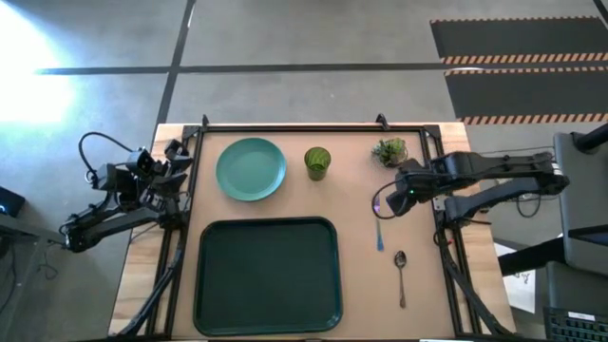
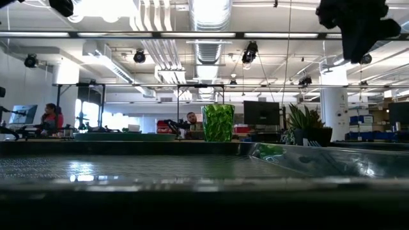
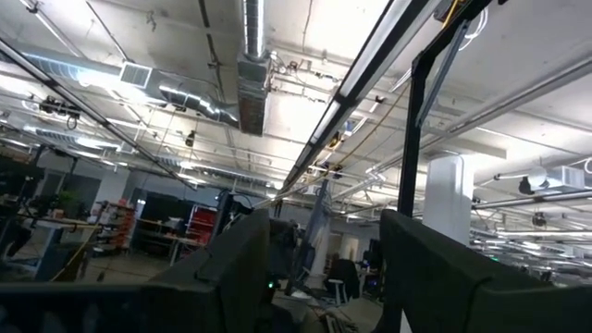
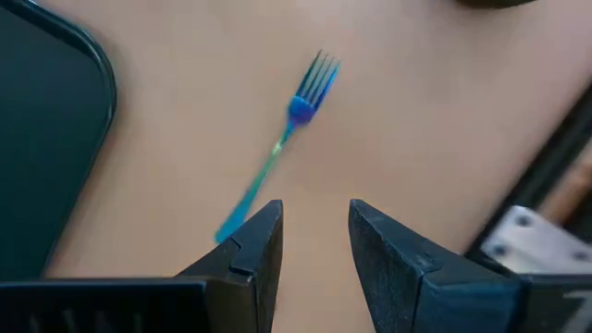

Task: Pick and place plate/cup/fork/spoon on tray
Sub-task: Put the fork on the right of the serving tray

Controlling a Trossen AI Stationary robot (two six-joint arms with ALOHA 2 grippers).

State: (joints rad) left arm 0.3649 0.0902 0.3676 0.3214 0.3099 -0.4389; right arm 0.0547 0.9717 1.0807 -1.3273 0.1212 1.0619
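The teal plate (image 1: 251, 169) and the olive cup (image 1: 317, 161) rest on the table's far part, beyond the dark green tray (image 1: 269, 274). Right of the tray lie the bluish fork (image 1: 379, 233) and, nearer the front, the silver spoon (image 1: 401, 275), both flat on the table. My right gripper (image 1: 383, 204) hangs above the fork's far end, pointing steeply down. In the right wrist view it (image 4: 316, 217) is open, with the fork (image 4: 277, 157) below it and nothing between its fingers. My left gripper (image 1: 161, 171) waits open at the table's left edge, tipped upward (image 3: 324, 268).
A small spiky potted plant (image 1: 389, 150) stands at the far right, just beyond my right gripper. A black frame rail (image 1: 285, 126) runs along the table's far edge and down both sides. Bare tabletop (image 1: 418, 237) lies between the tray and the right rail, around the fork and spoon.
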